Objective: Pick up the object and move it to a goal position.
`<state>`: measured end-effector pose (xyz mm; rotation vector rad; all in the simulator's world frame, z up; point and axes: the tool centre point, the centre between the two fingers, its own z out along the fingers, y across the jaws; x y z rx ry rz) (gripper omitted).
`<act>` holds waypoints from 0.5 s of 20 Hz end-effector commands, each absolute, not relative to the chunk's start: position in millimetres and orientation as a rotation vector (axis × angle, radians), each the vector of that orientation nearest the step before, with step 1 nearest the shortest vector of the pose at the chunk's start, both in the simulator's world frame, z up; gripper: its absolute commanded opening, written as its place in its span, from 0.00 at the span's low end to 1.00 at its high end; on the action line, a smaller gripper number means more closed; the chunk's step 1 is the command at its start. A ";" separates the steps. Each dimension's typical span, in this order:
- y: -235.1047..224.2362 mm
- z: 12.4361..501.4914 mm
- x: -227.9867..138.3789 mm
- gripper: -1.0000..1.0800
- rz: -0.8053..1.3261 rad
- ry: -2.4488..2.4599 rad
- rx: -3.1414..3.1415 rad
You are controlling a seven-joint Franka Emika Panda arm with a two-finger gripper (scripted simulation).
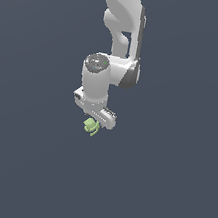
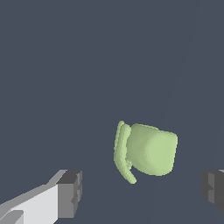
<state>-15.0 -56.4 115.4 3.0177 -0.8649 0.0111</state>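
**Light-green object between spread fingers**

Light-green and lumpy, the object (image 2: 151, 151) sat in the gap between the two fingers of the gripper (image 2: 142, 192), touching neither in the wrist view. Much was cut off there: one dark finger pad (image 2: 70, 192) showed with part of its white housing, while the other pad (image 2: 213, 189) ran out of the picture, so neither finger could be seen whole. In the exterior view the white gripper (image 1: 97, 124) covered the upper part of the object (image 1: 91, 125), which peeked out just below it, and the fingers themselves could not be made out against the arm. The arm's upper links left the picture at its edge. How high the object lay relative to the fingertips could not be told, nor whether it rested on any surface, since the background was one even dark grey-blue.

The object had a rounded, blocky main body with soft corners, and a thin curved strip stood off one side like a handle or rim, ending in a small hooked tip. Its colour was uniform pale green with gentle shading.

The gripper's fingers stood wide apart, holding nothing. No brand, label or writing could be read anywhere.
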 end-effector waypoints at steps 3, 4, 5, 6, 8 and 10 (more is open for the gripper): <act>-63.0 101.8 -20.4 0.96 0.005 -1.024 2.970; -64.1 99.6 -21.3 0.96 0.004 -1.049 2.961; -65.1 97.6 -22.2 0.96 0.003 -1.072 2.953; -66.0 95.8 -22.9 0.96 0.002 -1.093 2.946; -67.5 93.0 -24.2 0.96 0.001 -1.125 2.933; -68.5 91.2 -25.0 0.96 0.000 -1.147 2.925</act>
